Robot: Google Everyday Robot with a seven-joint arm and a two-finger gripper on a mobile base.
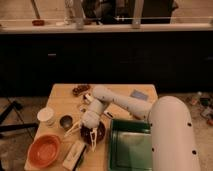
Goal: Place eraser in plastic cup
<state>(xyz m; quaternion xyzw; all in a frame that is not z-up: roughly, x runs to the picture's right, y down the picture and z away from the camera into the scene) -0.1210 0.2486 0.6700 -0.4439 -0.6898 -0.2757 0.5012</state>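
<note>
The eraser (74, 154), a pale block with a dark edge, lies near the table's front edge, just right of the orange bowl (44, 150). My gripper (83, 135) hangs just above and behind it, pointing nearly level toward the front. It is open, with pale fingers (72, 129) spread wide and nothing between them. It is not touching the eraser. The plastic cup is hidden or out of view; I cannot pick it out.
A white cup (46, 116) and a dark metal cup (65, 121) stand at the left. A dark round dish (99, 131) sits under the wrist. A green tray (130, 147) fills the front right. A blue-grey sponge (139, 95) and a brown item (80, 90) lie at the back.
</note>
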